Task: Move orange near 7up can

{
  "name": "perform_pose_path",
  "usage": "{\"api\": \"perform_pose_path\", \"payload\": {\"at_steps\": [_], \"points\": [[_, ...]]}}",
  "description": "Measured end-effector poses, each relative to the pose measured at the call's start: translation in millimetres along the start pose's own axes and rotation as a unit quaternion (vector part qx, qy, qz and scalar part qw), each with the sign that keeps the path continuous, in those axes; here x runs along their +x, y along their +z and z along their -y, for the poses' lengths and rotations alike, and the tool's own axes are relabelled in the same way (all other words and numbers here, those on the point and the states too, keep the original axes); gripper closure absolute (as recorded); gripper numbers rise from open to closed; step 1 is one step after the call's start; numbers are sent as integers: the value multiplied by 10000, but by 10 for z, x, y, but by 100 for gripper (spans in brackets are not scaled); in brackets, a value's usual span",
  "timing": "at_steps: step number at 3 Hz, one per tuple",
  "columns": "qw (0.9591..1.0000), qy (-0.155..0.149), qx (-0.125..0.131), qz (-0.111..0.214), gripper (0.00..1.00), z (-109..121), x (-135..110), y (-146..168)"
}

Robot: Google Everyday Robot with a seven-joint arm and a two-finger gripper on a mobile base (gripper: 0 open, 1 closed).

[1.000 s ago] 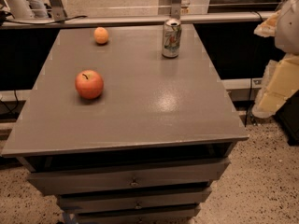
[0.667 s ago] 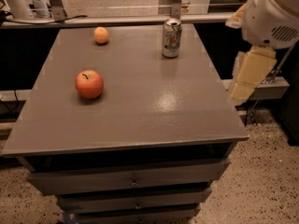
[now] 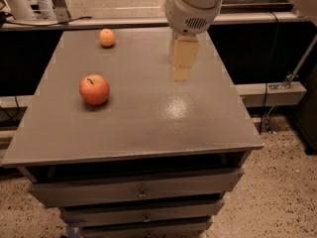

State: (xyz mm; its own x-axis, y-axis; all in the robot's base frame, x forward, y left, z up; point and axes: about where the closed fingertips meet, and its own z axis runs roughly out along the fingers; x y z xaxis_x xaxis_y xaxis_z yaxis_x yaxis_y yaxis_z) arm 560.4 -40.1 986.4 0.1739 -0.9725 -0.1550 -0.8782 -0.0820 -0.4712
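Note:
The small round orange (image 3: 107, 37) sits at the far left of the grey table (image 3: 148, 128). My gripper (image 3: 182, 68) hangs from the white arm (image 3: 190, 4) over the far right-centre of the table, well to the right of the orange. The 7up can is hidden behind the gripper and arm. Nothing shows in the gripper.
A larger red-orange apple (image 3: 94, 89) with a dark stem sits on the left-middle of the table. The table has drawers (image 3: 141, 192) below its front edge. A rail (image 3: 270, 88) and cables run along the right side, over a speckled floor.
The arm has swung in from the right edge to over the far right-centre of the table and now covers the can. The orange and apple have not moved.

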Motion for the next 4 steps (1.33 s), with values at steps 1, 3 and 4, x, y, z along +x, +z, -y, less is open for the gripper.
{"api": "perform_pose_path", "payload": {"at_steps": [1, 3, 4], "points": [[10000, 0, 1, 0, 0, 0, 0, -1], [9977, -42, 493, 471, 0, 832, -303, 318], [9956, 112, 658, 658, 0, 1403, -551, 626]]}}
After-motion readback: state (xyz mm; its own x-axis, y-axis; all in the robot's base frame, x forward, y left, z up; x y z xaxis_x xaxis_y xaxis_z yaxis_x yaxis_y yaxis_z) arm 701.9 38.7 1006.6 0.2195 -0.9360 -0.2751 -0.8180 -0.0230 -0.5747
